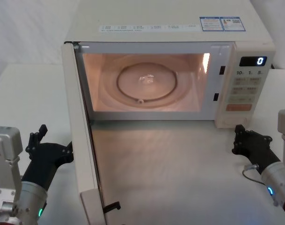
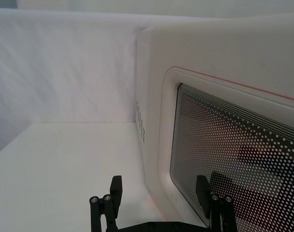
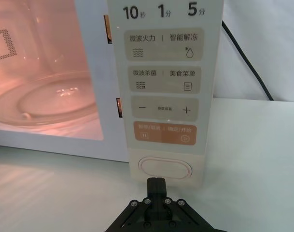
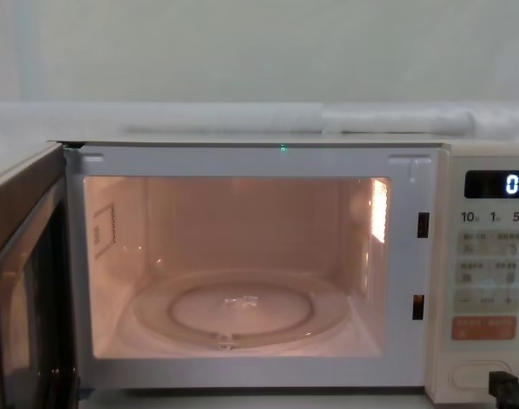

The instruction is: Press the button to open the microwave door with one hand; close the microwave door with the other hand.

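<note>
White tabletop [image 1: 189, 164] and a pale wall surround the microwave, whose lit cavity shows the glass turntable [image 1: 147, 82]. At about nine o'clock of the cavity, the microwave door [image 1: 84, 140] stands swung fully out, so the opening press looks done. The left gripper [image 1: 41, 140] sits just outside the door's outer face, fingers [image 2: 115, 191] spread apart, likely placed to push it shut. At roughly four o'clock, the right gripper [image 1: 240, 136] rests just before the button [image 3: 165, 167], its fingers closed together into one tip, apart from the panel by a small gap.
</note>
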You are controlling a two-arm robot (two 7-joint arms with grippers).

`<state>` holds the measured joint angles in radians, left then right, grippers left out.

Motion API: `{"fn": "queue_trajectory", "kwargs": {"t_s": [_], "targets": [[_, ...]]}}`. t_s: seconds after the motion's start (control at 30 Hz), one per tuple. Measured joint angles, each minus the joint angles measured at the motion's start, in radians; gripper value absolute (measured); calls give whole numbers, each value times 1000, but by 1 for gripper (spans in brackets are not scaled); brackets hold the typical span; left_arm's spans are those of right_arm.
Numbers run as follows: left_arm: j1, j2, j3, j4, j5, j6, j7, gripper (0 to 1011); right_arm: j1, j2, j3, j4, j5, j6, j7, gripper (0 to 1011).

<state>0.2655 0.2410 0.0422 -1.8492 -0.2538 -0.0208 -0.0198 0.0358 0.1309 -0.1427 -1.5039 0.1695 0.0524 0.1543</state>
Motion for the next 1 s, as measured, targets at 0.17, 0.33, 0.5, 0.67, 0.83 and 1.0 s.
{"fn": "queue_trajectory", "kwargs": {"t_s": [0.17, 0.33, 0.5, 0.67, 0.83, 1.0], "targets": [[0, 0, 0, 0, 0, 0, 0, 1001, -30, 18, 6, -49, 2, 8, 5, 0], [0, 0, 0, 0, 0, 0, 0, 1001, -53, 43, 27, -86, 11, 15, 12, 0], [0, 0, 0, 0, 0, 0, 0, 1001, -62, 69, 61, -109, 30, 18, 22, 0], [0, 0, 0, 0, 0, 0, 0, 1001, -59, 103, 82, -115, 69, 31, 67, 0], [0, 0, 0, 0, 0, 0, 0, 1001, -47, 148, 89, -105, 130, 42, 140, 0], [0, 0, 0, 0, 0, 0, 0, 1001, -35, 179, 83, -94, 166, 49, 185, 0]]}}
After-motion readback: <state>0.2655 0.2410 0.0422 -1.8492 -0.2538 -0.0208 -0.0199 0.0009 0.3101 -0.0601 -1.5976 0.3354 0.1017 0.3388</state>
